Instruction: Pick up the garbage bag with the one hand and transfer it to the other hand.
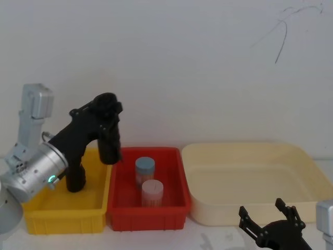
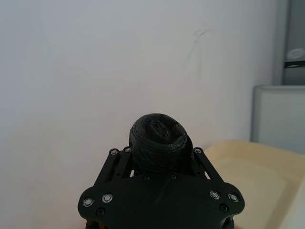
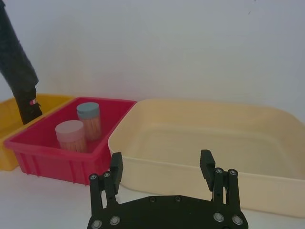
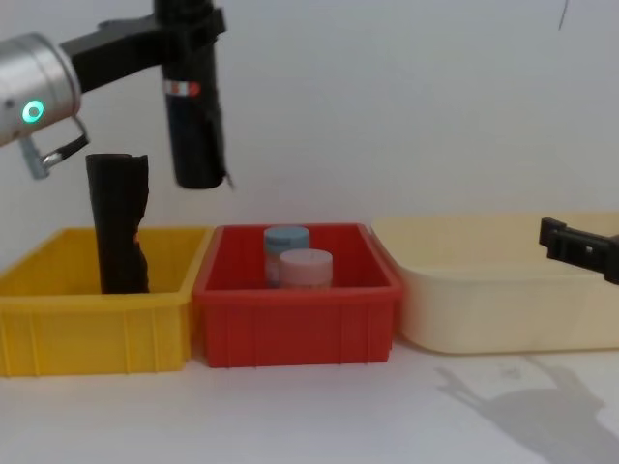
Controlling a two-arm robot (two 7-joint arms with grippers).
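My left gripper (image 4: 184, 27), on the silver arm with the green ring light, is shut on the upper end of the garbage bag (image 4: 194, 116). This tall black roll carries a small red-and-white label. It hangs upright in the air above the seam between the yellow and red bins. The head view shows the left gripper (image 1: 106, 112) clasping the garbage bag (image 1: 110, 146). In the left wrist view the roll's end (image 2: 159, 136) sticks out between the fingers. My right gripper (image 1: 261, 207) stands open and empty, low at the front right before the cream tub; the right wrist view shows it too (image 3: 161, 160).
A black roll (image 4: 120, 222) stands in the yellow bin (image 4: 92, 324). The red bin (image 4: 295, 324) holds two capped jars, blue-lidded (image 4: 286, 238) and pink-lidded (image 4: 306, 261). A wide cream tub (image 4: 503, 309) sits to the right. A white wall rises behind.
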